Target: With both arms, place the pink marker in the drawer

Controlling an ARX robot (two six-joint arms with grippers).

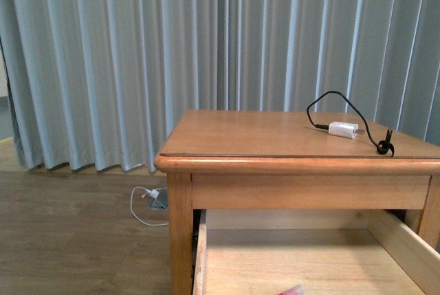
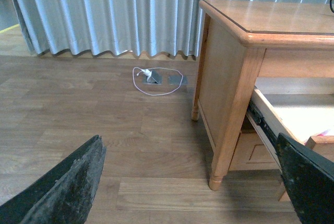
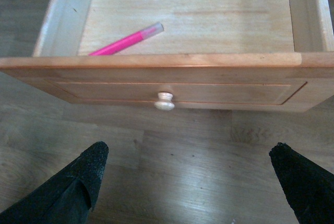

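Left fingers (image 2: 68, 182) spread wide, nothing held. Right fingers (image 3: 73, 187) the same, low in front of the drawer. Bench (image 1: 240, 137): wooden, charger (image 1: 342, 129) on top, no part in this. Drawer (image 3: 47, 25) stands well open. Pink marker (image 3: 122, 43) lies flat inside near the front wall. Knob (image 3: 165, 101) faces the right fingers. Judged: placing is done, closing remains.

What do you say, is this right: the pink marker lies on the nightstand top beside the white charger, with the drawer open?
No. The pink marker lies inside the open drawer, not on top of the nightstand; the right wrist view shows it.
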